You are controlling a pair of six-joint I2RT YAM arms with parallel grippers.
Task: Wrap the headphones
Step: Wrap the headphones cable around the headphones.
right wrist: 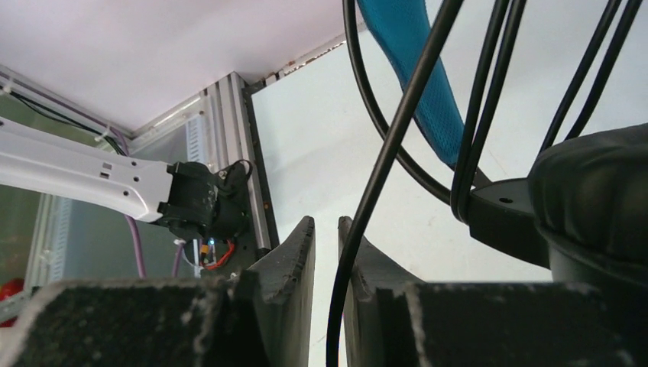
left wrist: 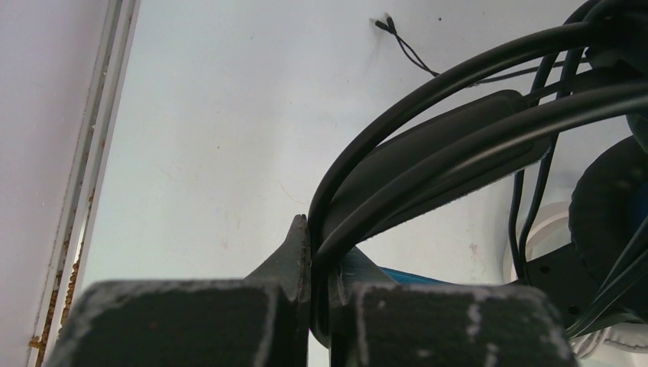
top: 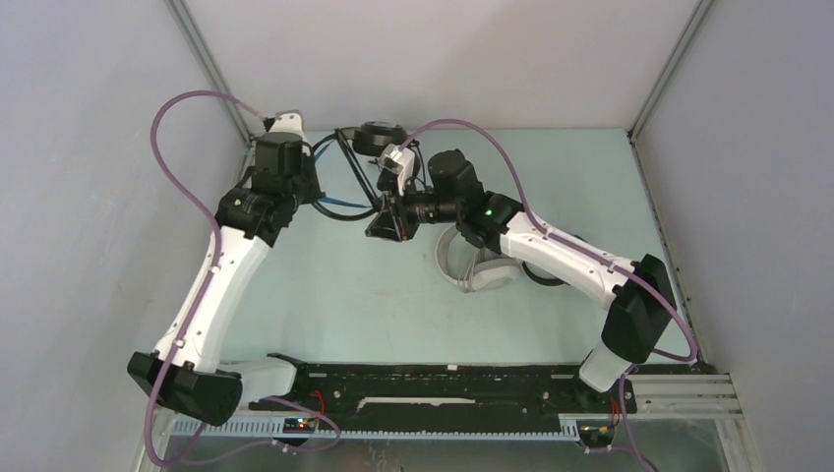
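The headphones (left wrist: 443, 145) are clenched by the left gripper (left wrist: 319, 256). Whether the cable (right wrist: 382, 168) is pinched by the right gripper (right wrist: 327, 229) cannot be told.

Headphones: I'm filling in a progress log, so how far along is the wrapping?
The white pair under the right arm looks finished. In hand: the left gripper clamps the blue-banded headphones by the headband, while a cable runs between the nearly closed fingers of the right gripper; whether it is pinched is unclear. Left: winding that cable.

Far headphones (top: 379, 136) behind and left of near headphones (top: 472, 267)
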